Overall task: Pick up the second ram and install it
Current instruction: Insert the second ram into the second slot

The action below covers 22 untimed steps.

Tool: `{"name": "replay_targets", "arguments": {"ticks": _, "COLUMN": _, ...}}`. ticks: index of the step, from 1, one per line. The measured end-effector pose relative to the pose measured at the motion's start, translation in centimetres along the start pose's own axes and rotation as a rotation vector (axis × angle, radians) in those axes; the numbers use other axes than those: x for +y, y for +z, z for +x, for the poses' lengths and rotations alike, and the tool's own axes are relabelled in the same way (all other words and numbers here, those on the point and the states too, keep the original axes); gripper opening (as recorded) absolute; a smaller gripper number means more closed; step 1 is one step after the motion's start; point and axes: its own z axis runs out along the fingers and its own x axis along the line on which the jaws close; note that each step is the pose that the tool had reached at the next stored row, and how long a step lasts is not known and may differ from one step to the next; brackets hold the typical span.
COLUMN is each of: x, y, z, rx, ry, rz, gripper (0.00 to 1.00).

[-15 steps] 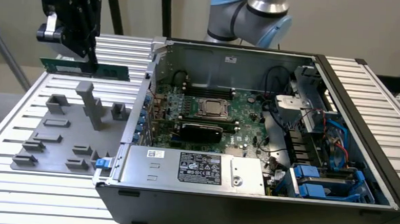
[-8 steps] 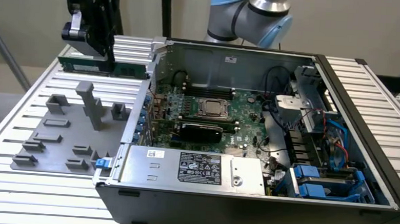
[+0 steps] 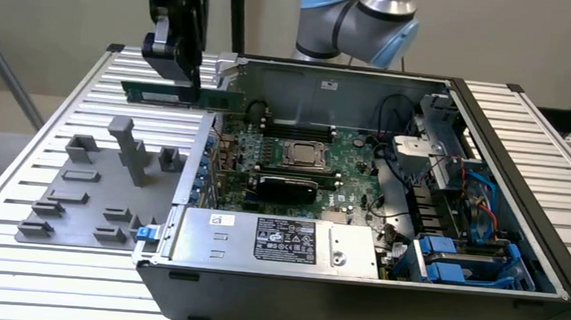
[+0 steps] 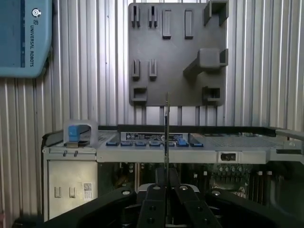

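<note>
At the far side, the gripper [image 4: 166, 187] pinches the second ram [image 3: 152, 92] tight between closed fingers. It holds the stick level above the open case's [image 3: 356, 303] wall, on the exterior view's left, beyond the gray holder tray [image 3: 88, 194]. We judge the carry is underway; seating calls for squaring the stick's lower edge over the motherboard [image 3: 350, 145].

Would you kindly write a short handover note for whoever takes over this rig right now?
Gripper: shut on the second ram, which is held level in the air.
Position: above the back corner of the open computer case, at the exterior view's left.
Done: the ram is picked up.
Left: it is not yet seated on the motherboard.
</note>
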Motion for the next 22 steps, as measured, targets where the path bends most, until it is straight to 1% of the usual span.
{"name": "replay_targets", "arguments": {"ticks": 3, "x": -1.24, "y": 0.04, "z": -0.4, "rx": -0.0001, "ry": 0.000, "rz": 0.0001, "gripper": 0.00}}
{"name": "replay_targets", "arguments": {"ticks": 7, "x": -2.76, "y": 0.33, "z": -1.2, "rx": 0.0000, "ry": 0.000, "rz": 0.0001, "gripper": 0.00}}
{"name": "replay_targets", "arguments": {"ticks": 16, "x": -4.56, "y": 1.91, "z": -3.5, "rx": -0.0008, "ry": 0.000, "rz": 0.0000, "gripper": 0.00}}
{"name": "replay_targets", "arguments": {"ticks": 17, "x": -4.88, "y": 2.10, "z": -3.8, "rx": -0.0008, "ry": 0.000, "rz": 0.0000, "gripper": 0.00}}
{"name": "replay_targets", "arguments": {"ticks": 18, "x": -5.59, "y": 2.46, "z": -4.4, "rx": -0.0008, "ry": 0.000, "rz": 0.0000, "gripper": 0.00}}
{"name": "replay_targets", "arguments": {"ticks": 22, "x": -7.02, "y": 3.18, "z": -5.5, "rx": -0.0008, "ry": 0.000, "rz": 0.0000, "gripper": 0.00}}
